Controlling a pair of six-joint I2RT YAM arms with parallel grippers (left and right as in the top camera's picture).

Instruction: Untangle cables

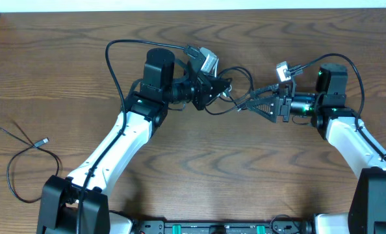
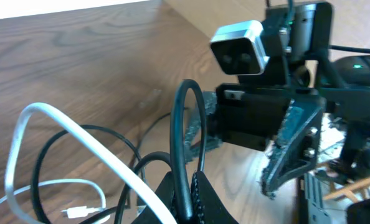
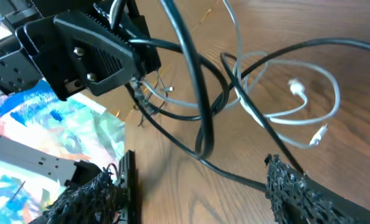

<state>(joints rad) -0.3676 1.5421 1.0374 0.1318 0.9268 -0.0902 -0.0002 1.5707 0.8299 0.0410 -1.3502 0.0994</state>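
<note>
The left gripper [image 2: 186, 193] pinches a loop of black cord [image 2: 184, 124] above the table [image 1: 212, 175]. Facing it, the right gripper [image 3: 191, 180] stands spread (clamping nothing) over the tangle [image 3: 200, 118] and white cord [image 3: 328, 93]. A spare cord [image 1: 24, 153] lies far left.

cables [image 3: 200, 93] bunched at centre, open table [image 1: 245, 175] nearer, loose cord [image 1: 42, 142] far left

Wooden table [image 1: 199, 169], mid-brown with dark wavy grain, filling nearly the whole overhead view. Evenly lit, with only soft shadows. Along the far edge, a pale white strip [image 1: 180, 4]: wall or floor, impossible to tell. Off the table's side in the right wrist view, a blue-and-white patterned patch [image 3: 38, 109], unclear what.
</note>
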